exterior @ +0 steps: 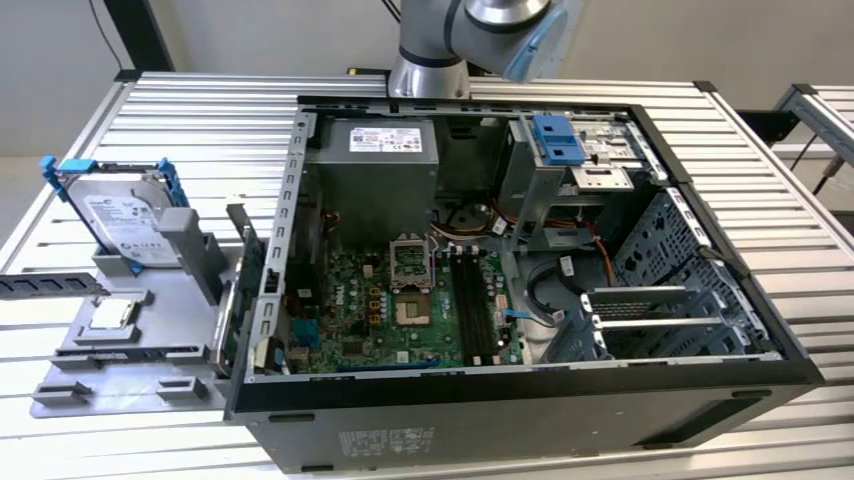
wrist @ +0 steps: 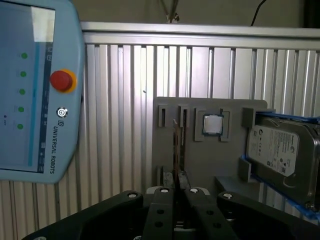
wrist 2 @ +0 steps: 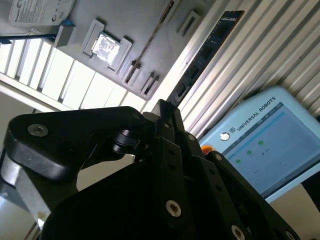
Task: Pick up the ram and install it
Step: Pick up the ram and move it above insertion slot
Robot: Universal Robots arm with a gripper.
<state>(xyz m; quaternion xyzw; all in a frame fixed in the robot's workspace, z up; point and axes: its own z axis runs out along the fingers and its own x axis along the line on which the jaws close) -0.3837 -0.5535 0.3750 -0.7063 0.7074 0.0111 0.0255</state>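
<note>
Dark, thin ram [wrist: 175, 145] is held between the fingertips of my claw [wrist: 178, 176], which looks pressed together. It seems light, stiff, breakable; hold its flat sides.

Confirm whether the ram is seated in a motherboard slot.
No, in the exterior view the ram is held in the air above the gray tray outside the computer case.
</note>
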